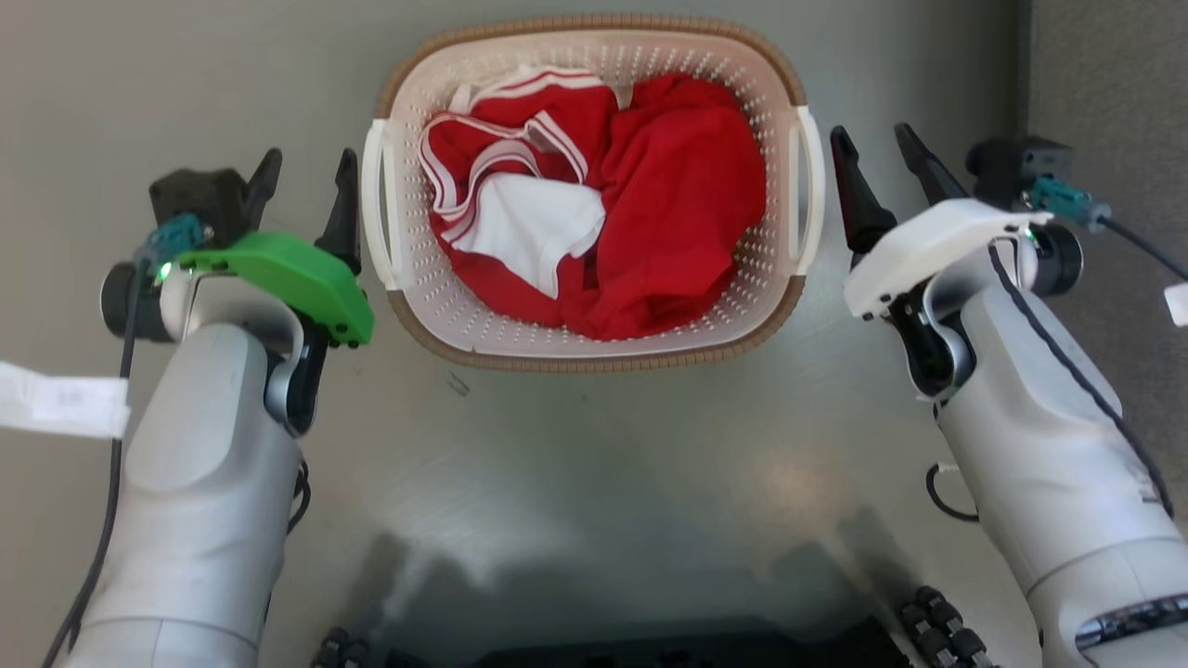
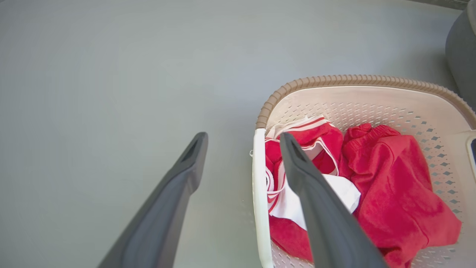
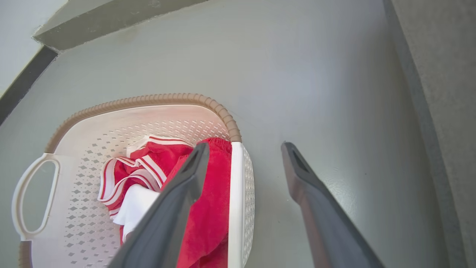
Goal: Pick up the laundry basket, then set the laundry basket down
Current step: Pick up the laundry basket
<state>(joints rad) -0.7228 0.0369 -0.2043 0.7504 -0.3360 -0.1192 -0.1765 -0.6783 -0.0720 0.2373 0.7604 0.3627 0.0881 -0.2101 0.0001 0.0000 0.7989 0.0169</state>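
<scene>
Laundry basket (image 1: 650, 57) on grey floor (image 1: 594, 445)

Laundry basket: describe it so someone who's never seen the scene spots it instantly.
On the grey floor, look between the robot's left hand and right hand. The laundry basket sits there: cream perforated plastic, brown woven-look rim, white side handles. What sets it apart is the heap of red-and-white clothes inside.

Grey glossy floor (image 1: 594, 464) with faint scuff (image 1: 457, 383). Darker textured strip (image 1: 1114, 74) along right edge. Dark baseboard (image 3: 22, 85) under pale wall (image 3: 18, 33).
</scene>
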